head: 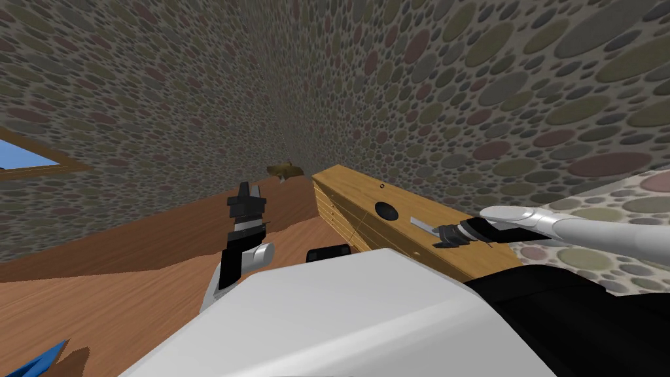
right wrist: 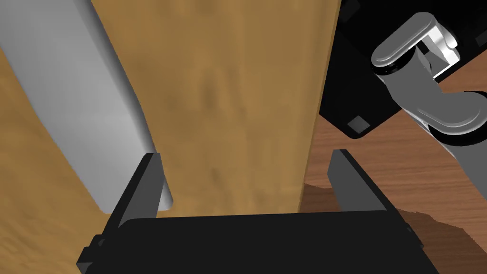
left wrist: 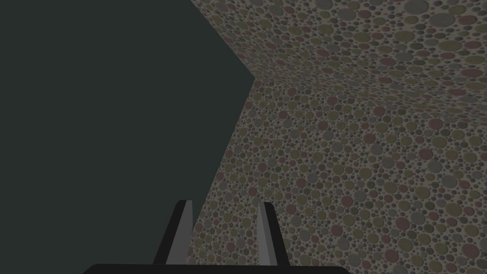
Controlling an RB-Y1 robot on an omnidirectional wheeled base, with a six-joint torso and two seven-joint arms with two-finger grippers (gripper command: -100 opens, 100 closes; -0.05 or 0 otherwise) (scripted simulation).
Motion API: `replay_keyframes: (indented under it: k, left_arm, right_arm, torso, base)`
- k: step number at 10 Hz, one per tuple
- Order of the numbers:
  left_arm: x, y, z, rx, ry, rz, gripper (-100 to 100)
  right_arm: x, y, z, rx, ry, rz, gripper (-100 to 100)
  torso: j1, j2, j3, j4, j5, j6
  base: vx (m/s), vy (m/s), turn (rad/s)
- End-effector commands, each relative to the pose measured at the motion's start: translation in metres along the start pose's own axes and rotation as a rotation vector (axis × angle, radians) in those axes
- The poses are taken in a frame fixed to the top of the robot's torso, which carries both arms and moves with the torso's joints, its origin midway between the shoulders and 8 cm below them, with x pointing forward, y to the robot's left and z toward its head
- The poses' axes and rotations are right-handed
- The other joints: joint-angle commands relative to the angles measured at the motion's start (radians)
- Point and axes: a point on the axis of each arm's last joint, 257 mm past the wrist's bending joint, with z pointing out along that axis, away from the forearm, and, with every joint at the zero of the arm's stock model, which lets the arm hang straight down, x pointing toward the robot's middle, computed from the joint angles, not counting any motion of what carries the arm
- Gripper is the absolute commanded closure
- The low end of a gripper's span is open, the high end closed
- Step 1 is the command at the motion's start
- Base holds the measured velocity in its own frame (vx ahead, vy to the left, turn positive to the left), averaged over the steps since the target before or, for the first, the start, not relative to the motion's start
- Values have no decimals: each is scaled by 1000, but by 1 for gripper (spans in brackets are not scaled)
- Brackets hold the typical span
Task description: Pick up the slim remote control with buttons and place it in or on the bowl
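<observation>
A slim, plain grey remote (head: 422,226) lies on the top of a wooden cabinet (head: 366,196), just beside a small dark bowl (head: 386,211). My right gripper (head: 447,236) hovers low over the cabinet at the remote's near end. Seen from the right wrist, the gripper (right wrist: 247,183) is open over bare wood (right wrist: 228,104). The remote (right wrist: 71,95) runs along the outside of one finger (right wrist: 145,188), not between the two. My left gripper (head: 248,195) is raised over the floor, away from the cabinet. Its fingers (left wrist: 183,233) stand partly apart around nothing.
The cabinet stands against a pebble-patterned wall (head: 458,85), with drawer fronts facing the brown wooden floor (head: 131,262). A small brown object (head: 285,170) sits in the far corner. A window (head: 26,160) is on the left wall.
</observation>
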Motion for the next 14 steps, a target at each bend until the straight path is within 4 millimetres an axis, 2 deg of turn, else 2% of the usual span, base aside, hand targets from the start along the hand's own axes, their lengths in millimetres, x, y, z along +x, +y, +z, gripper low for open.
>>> replay_keyframes:
  k: [1, 3, 4, 5, 6, 7, 8, 14]
  left_arm:
    - [0, 0, 0, 0, 0, 0, 0]
    - [0, 0, 0, 0, 0, 0, 0]
    - [0, 0, 0, 0, 0, 0, 0]
    - [0, 0, 0, 0, 0, 0, 0]
    - [0, 0, 0, 0, 0, 0, 0]
    - [0, 0, 0, 0, 0, 0, 0]
    - [0, 0, 0, 0, 0, 0, 0]
    - [0, 0, 0, 0, 0, 0, 0]
  right_arm:
    - [21, -7, -3, 28, 58, 3, -100]
    - [40, -6, 0, 37, 96, 12, -100]
    - [40, -6, 0, 37, 96, 12, -100]
    - [49, 3, 8, 23, 106, 20, -100]
    - [47, -2, 4, 30, 100, 16, -100]
    - [48, -1, 4, 29, 102, 17, 0]
    - [45, -2, 7, 29, 101, 35, -100]
    - [36, -4, 19, 32, 100, 105, -100]
  torso:
    - [0, 0, 0, 0, 0, 0]
    - [1, -2, -1, 0, 0, 0]
    - [2, 0, 0, 0, 0, 0]
    - [6, 2, 1, 0, 1, 1]
    - [9, 4, 2, 1, 1, 1]
    - [11, 6, 3, 1, 2, 1]
    - [12, 6, 4, 1, 3, 1]
    - [12, 14, 8, 3, 3, 2]
  base:
    - [136, -190, 211]
    - [105, -150, 157]
    - [48, -80, 16]
    - [22, -45, 63]
    - [9, -22, 19]
    - [3, -5, -2]
    - [-55, -19, 126]
    - [-101, -26, 122]
